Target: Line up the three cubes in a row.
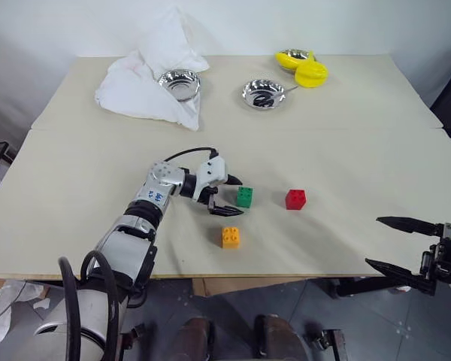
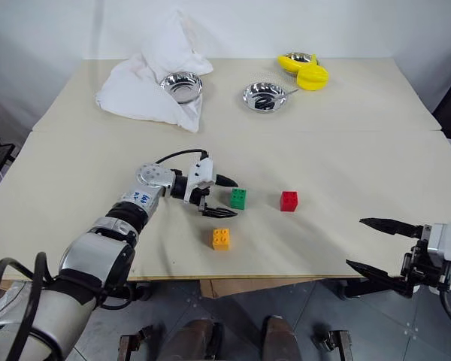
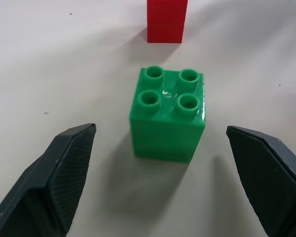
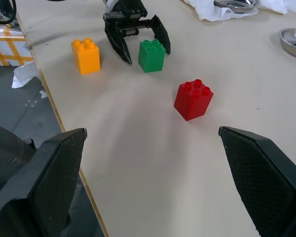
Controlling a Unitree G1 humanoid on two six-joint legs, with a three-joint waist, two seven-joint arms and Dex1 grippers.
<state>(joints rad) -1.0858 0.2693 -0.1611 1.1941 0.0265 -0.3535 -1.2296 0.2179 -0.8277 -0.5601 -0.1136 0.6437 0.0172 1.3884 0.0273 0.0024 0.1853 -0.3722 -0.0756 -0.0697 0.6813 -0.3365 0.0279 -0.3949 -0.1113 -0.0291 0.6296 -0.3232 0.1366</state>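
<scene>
Three studded cubes stand on the beige table (image 1: 346,150). The green cube (image 1: 244,197) and the red cube (image 1: 295,198) sit side by side, about two cube widths apart. The orange-yellow cube (image 1: 230,237) stands nearer the front edge, off their line. My left gripper (image 1: 235,196) is open just left of the green cube, one finger on each side of it and neither touching it; the left wrist view shows clear gaps around the green cube (image 3: 168,116). My right gripper (image 1: 373,241) hangs open over the table near its front right edge, empty.
At the back left lies a white cloth (image 1: 139,86) with a steel bowl (image 1: 180,83) on it. A second steel bowl (image 1: 264,93) and yellow lemon-shaped objects (image 1: 304,69) are at the back middle. The table's front edge (image 1: 286,274) runs close to the orange-yellow cube.
</scene>
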